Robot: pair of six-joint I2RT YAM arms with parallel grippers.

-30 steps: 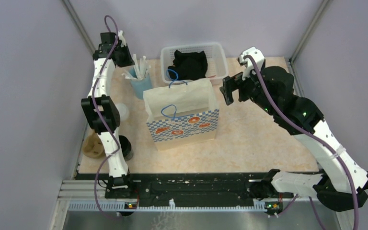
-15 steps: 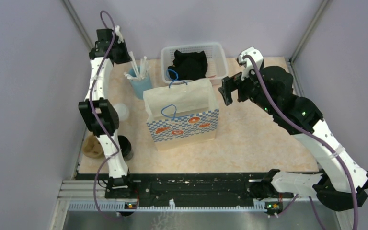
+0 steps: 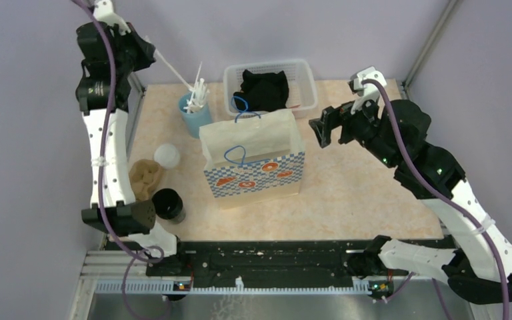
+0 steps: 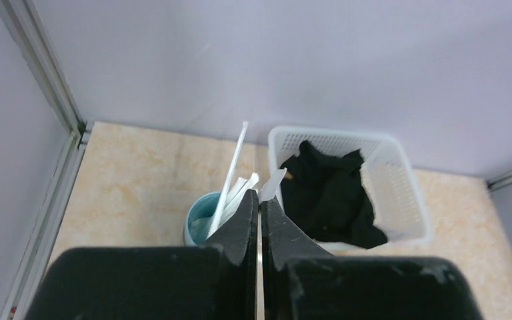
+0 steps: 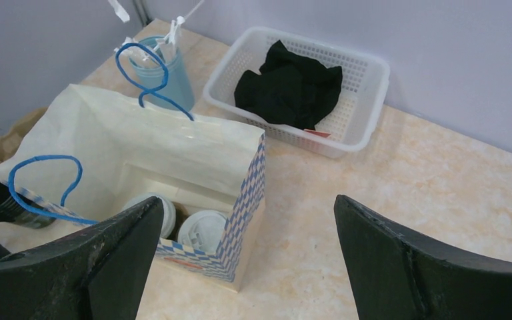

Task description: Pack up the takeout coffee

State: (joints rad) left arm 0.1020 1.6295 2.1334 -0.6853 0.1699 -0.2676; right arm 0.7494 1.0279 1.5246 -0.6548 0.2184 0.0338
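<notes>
2 coffee cups (image 5: 202,230) sit inside the bag (image 3: 253,175); left gripper (image 4: 260,200), high behind-left of the bag, pinches a straw (image 3: 172,70); right gripper (image 3: 321,131) gapes beside the bag; a thin pinch could drop it.

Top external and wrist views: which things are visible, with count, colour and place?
paper bag: one, cream with blue checks, table centre
coffee cups: two, white lids, inside the bag
carrier: one, brown, left of the bag
white round thing: one, white, behind the carrier
black cup: one, black, near left corner
blue cup: one, light blue, behind the bag
straws: several, white, in the blue cup
basket: one, white, far edge
cloth: one, black, in the basket
left gripper: one, black, high far left, shut on one straw
right gripper: one, black, right of the bag, open
</notes>
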